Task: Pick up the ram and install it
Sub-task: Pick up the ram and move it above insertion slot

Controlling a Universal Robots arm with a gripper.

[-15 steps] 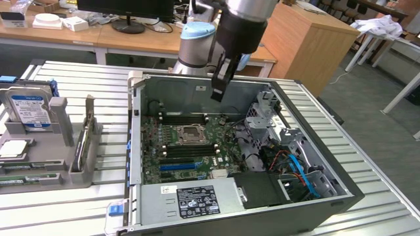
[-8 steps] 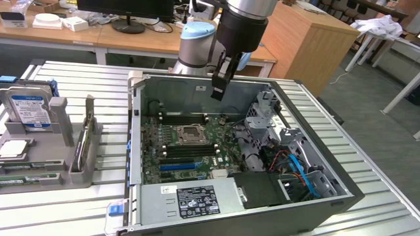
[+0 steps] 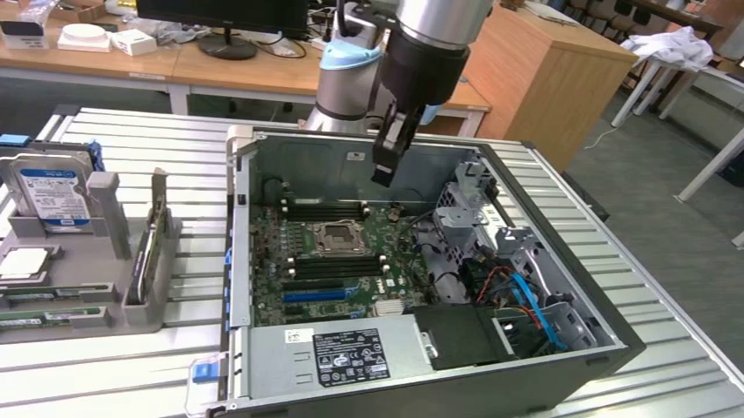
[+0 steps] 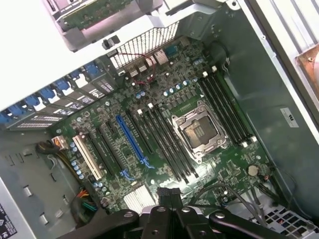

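Note:
My gripper [image 3: 388, 171] hangs above the open computer case [image 3: 244, 261], over the motherboard's [image 3: 337, 252] far part. It is shut on nothing and pointing down. In the wrist view the gripper [image 4: 168, 204] has nothing between its black fingers [image 4: 149, 219]. Below it lie the empty black ram slots [image 4: 167, 144] on one side of the CPU socket [image 4: 199, 132], with more slots [image 4: 227, 107] on the other side. The gripper is still well above the board and touches no slot.
A grey parts holder [image 3: 111, 261] at the exterior view's left carries a hard drive [image 3: 52, 196] and green boards [image 3: 35, 318]. Inside the case are a metal drive cage [image 3: 465, 205], cables [image 3: 524, 292] and the power supply [image 3: 337, 353]. Wooden desks stand behind.

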